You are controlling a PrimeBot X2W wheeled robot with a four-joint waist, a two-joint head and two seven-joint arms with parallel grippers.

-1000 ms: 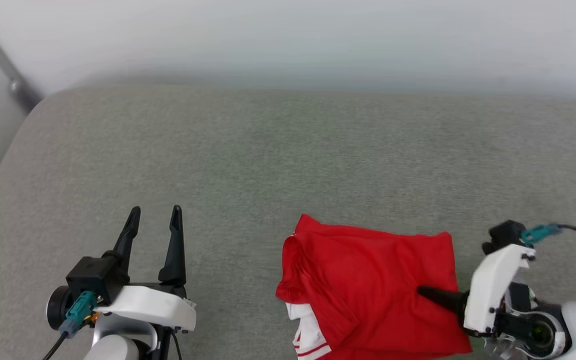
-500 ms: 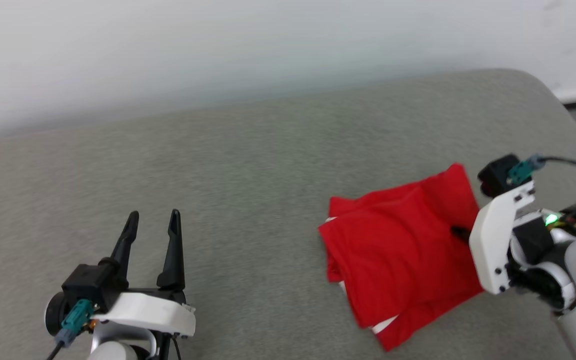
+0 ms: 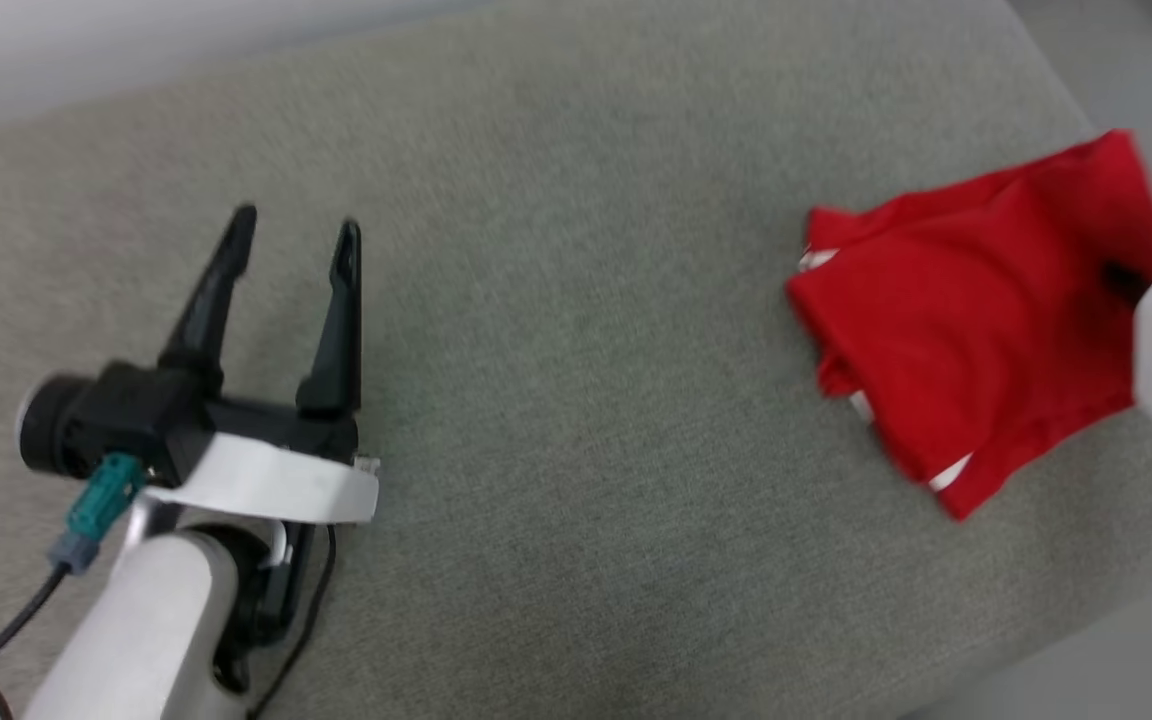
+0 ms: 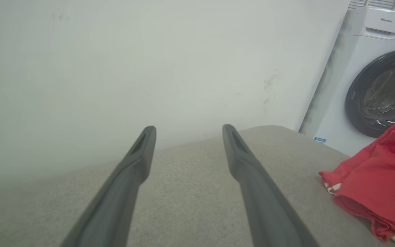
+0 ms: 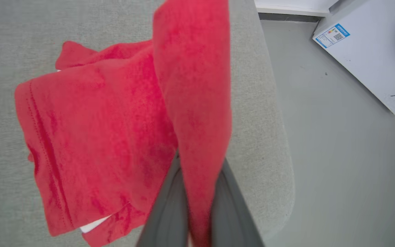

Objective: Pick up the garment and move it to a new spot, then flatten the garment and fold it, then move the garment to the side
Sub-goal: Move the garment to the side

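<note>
The garment (image 3: 976,300) is a folded red bundle with slivers of white sleeve at its edges, lying near the right end of the grey cushioned surface (image 3: 576,400); its lettering is hidden. My right gripper (image 3: 1119,280) reaches in from the right edge and is shut on a raised red fold. In the right wrist view the two fingers (image 5: 170,209) of that gripper (image 5: 199,163) pinch the fold while the rest of the garment (image 5: 94,137) drapes to the left. My left gripper (image 3: 291,235) stands open and empty at the left (image 4: 187,132), with the garment (image 4: 379,181) far to its right.
The cushioned surface's rounded right edge (image 5: 279,144) drops to a grey floor (image 5: 338,154) just beside the garment. A white front-loading washing machine (image 4: 379,79) stands beyond that end, against a pale wall (image 4: 115,68).
The head camera has swung right and down. My right gripper has carried the garment toward the surface's right end, still holding it. The left gripper stays open.
</note>
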